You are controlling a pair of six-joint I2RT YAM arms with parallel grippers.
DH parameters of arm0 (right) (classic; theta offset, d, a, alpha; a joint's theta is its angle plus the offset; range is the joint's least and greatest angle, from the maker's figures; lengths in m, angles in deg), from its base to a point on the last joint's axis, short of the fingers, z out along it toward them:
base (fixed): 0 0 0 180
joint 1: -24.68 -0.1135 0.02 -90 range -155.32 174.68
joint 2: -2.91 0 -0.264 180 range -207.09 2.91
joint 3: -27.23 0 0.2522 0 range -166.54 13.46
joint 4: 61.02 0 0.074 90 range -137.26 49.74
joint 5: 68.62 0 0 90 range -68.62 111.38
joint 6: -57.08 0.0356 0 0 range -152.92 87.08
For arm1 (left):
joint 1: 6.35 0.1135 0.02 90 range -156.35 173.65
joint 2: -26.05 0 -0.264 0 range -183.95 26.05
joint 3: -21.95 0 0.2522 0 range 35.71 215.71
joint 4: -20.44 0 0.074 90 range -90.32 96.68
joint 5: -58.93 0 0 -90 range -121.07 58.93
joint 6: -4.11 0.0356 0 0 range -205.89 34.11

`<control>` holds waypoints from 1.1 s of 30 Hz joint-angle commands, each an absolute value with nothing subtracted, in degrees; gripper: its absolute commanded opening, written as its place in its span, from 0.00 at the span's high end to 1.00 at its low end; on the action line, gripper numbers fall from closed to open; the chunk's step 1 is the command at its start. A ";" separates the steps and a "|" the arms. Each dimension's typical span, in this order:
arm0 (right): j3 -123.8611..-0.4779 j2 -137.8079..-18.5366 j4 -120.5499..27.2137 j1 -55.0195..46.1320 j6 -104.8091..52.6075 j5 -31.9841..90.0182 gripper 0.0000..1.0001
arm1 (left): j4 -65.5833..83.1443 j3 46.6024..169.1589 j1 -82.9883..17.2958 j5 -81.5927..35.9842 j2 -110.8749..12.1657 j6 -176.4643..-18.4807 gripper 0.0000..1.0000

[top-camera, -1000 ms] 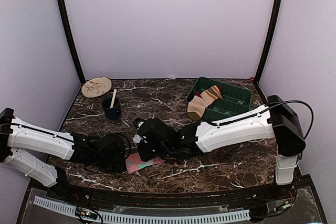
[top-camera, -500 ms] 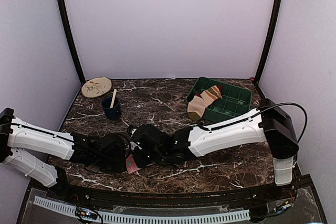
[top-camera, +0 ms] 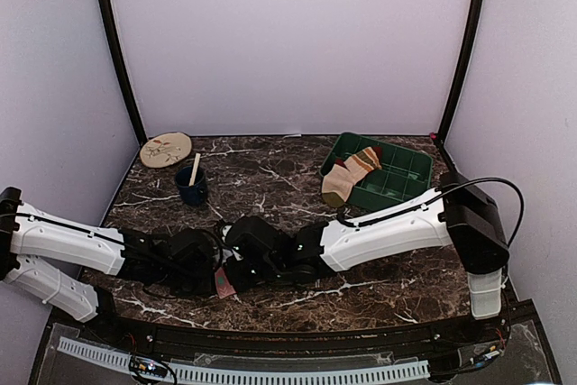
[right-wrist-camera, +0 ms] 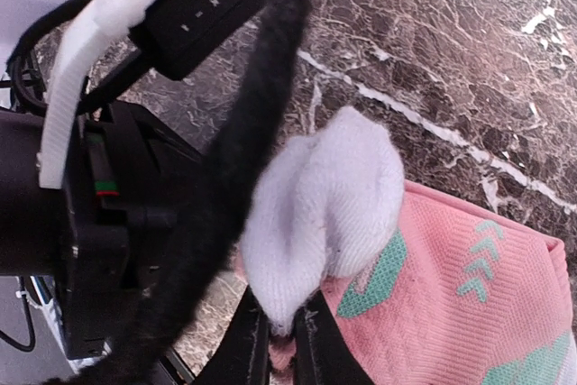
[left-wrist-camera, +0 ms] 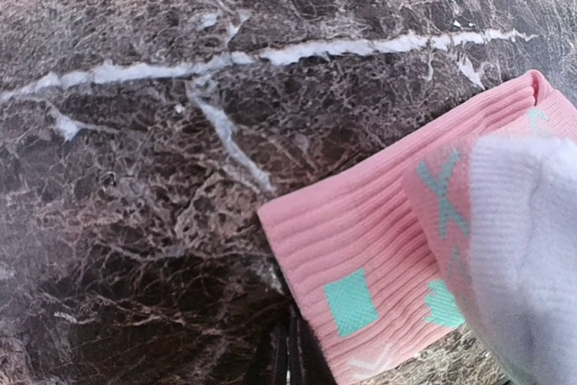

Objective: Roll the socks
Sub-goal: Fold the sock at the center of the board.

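A pink sock [top-camera: 223, 282] with teal marks and a white toe lies near the table's front edge, mostly hidden under the two grippers. My left gripper [left-wrist-camera: 290, 356] is shut on the sock's ribbed cuff [left-wrist-camera: 361, 268]. My right gripper [right-wrist-camera: 281, 338] is shut on the white toe [right-wrist-camera: 320, 205], folded back over the pink body [right-wrist-camera: 451, 313]. In the top view both grippers meet over the sock, left gripper [top-camera: 206, 270] beside right gripper [top-camera: 236, 270]. A second sock [top-camera: 347, 175], tan with brown and orange stripes, hangs over the rim of the green bin [top-camera: 397, 173].
A dark blue cup [top-camera: 191, 187] with a wooden stick stands at the left middle. A round beige plate [top-camera: 166, 148] lies at the back left. The green bin stands at the back right. The left arm's wrist body [right-wrist-camera: 99, 196] is close beside the right gripper.
My right gripper has moved left toward the left gripper, carrying the toe over the sock. Much less pink sock shows in the top view. The left arm has hardly moved.
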State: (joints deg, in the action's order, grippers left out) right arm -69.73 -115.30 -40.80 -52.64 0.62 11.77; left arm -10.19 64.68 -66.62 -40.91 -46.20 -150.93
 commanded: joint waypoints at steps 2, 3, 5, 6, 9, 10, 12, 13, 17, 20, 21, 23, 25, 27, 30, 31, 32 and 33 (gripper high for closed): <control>-69.64 -117.08 -44.50 -53.36 1.19 13.54 0.91 | -11.40 63.50 -66.73 -40.68 -45.21 -151.46 0.94; -69.80 -117.33 -44.53 -53.41 1.19 13.55 0.91 | -11.28 63.44 -66.73 -40.63 -45.23 -151.50 0.94; -69.93 -117.75 -44.69 -53.36 1.23 13.40 0.90 | -10.96 63.19 -66.73 -40.37 -45.27 -151.71 0.94; -70.01 -118.06 -44.85 -53.41 1.22 13.38 0.90 | -10.79 63.05 -66.73 -40.26 -45.17 -151.84 0.94; -70.58 -119.13 -44.91 -53.36 1.36 13.66 0.86 | -10.60 62.78 -66.73 -40.35 -44.75 -152.14 0.94; -70.59 -119.50 -45.20 -53.36 1.43 13.86 0.85 | -10.56 62.66 -66.73 -40.34 -44.52 -152.16 0.94; -70.33 -119.94 -46.72 -53.36 1.36 14.82 0.80 | -10.63 62.52 -66.73 -40.39 -44.10 -152.29 0.94; -70.18 -120.11 -47.50 -53.41 1.30 15.51 0.76 | -10.76 62.40 -66.73 -40.46 -43.90 -152.38 0.94; -70.09 -120.58 -49.11 -53.29 1.06 17.88 0.63 | -10.65 62.00 -66.73 -40.52 -43.41 -152.76 0.94; -69.42 -120.19 -49.95 -53.19 0.99 18.28 0.58 | -10.71 61.90 -66.73 -40.63 -43.17 -152.93 0.94; -69.15 -119.86 -50.18 -53.19 0.94 18.18 0.58 | -10.81 61.90 -66.73 -40.72 -43.06 -152.99 0.94; -68.29 -118.97 -50.55 -53.20 0.77 17.65 0.57 | -11.10 62.03 -66.73 -41.07 -42.75 -153.04 0.94; -67.29 -117.96 -50.98 -53.08 0.66 17.22 0.57 | -11.60 62.15 -66.73 -41.39 -42.32 -153.22 0.94; -66.50 -117.04 -51.12 -52.92 0.68 17.02 0.56 | -12.40 62.33 -66.73 -41.82 -41.67 -153.30 0.94; -65.18 -115.57 -51.38 -52.69 0.70 16.60 0.55 | -13.98 62.92 -66.72 -42.68 -40.34 -153.48 0.94; -64.73 -115.04 -51.45 -52.66 0.71 16.43 0.55 | -14.69 63.26 -66.73 -42.93 -39.78 -153.48 0.93; -64.22 -114.46 -51.49 -52.65 0.66 16.19 0.54 | -15.59 63.80 -66.73 -43.34 -39.25 -153.48 0.93; -63.70 -113.76 -51.59 -52.58 0.70 15.93 0.54 | -16.63 64.38 -66.73 -43.67 -38.67 -153.48 0.92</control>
State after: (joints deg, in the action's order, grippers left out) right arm -65.54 -118.30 -49.18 -52.79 1.17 17.10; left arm -11.78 62.67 -66.62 -41.44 -41.32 -152.98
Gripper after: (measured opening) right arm 0.458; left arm 0.071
